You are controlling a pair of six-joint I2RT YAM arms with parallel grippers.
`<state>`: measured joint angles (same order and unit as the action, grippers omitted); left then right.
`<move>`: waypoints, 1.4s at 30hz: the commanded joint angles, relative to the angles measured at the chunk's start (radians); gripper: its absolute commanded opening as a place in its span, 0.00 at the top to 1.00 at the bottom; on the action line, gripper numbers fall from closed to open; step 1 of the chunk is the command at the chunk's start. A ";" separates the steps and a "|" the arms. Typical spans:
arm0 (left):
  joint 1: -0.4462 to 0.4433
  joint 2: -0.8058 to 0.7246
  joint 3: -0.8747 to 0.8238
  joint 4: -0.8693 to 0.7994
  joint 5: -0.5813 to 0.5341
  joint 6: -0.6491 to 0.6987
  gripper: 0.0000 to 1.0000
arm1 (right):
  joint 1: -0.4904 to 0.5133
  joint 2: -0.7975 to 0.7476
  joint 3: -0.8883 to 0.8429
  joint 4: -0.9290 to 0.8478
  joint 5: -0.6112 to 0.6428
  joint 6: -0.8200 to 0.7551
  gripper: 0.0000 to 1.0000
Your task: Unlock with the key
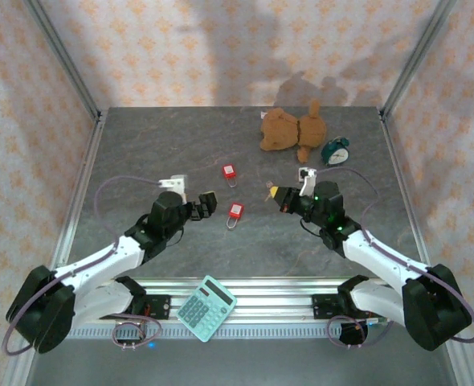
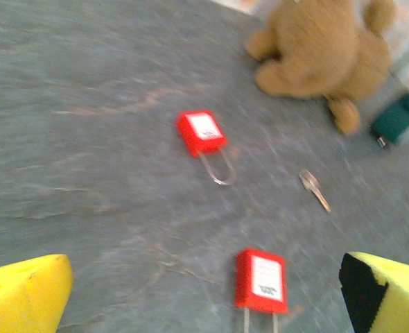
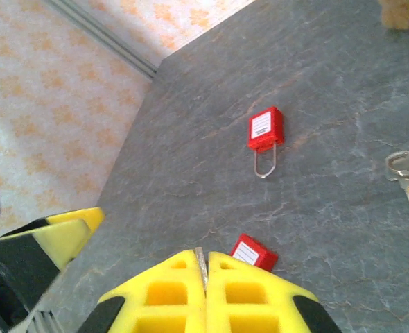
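Observation:
Two red padlocks lie on the grey table, one farther back (image 1: 230, 171) (image 2: 202, 132) (image 3: 265, 129) and one nearer (image 1: 235, 211) (image 2: 261, 279) (image 3: 253, 252). My left gripper (image 1: 205, 203) (image 2: 204, 305) is open, hovering just left of the nearer padlock, which lies below and beyond its yellow fingers (image 2: 24, 291). My right gripper (image 1: 281, 195) (image 3: 204, 260) is shut on a thin metal key blade (image 3: 201, 262), right of that padlock and above the table. A second, loose key (image 1: 269, 188) (image 2: 314, 189) (image 3: 407, 173) lies flat on the table near the right gripper.
A brown teddy bear (image 1: 292, 130) (image 2: 322, 48) and a green alarm clock (image 1: 336, 151) (image 2: 402, 118) lie at the back right. A teal calculator (image 1: 206, 308) rests on the rail at the near edge. Patterned walls enclose the table.

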<state>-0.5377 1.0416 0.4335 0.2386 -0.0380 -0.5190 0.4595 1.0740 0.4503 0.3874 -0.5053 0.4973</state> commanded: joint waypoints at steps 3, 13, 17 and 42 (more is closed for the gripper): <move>0.050 -0.023 -0.025 0.018 -0.142 -0.123 0.00 | 0.002 -0.029 -0.040 0.093 0.137 0.077 0.96; 0.023 0.165 0.209 -0.295 -0.090 0.022 0.16 | 0.008 -0.078 -0.069 0.027 0.357 0.119 0.96; -0.042 0.220 0.295 -0.402 -0.179 0.085 0.16 | 0.008 -0.094 -0.051 -0.025 0.378 0.092 0.96; -0.220 0.567 0.729 -0.864 -0.133 0.145 0.15 | 0.008 -0.067 -0.047 -0.028 0.422 0.015 0.96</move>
<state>-0.7452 1.5871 1.1263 -0.5438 -0.1883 -0.3901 0.4625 1.0069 0.4122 0.3435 -0.1184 0.5365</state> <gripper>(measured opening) 0.848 0.043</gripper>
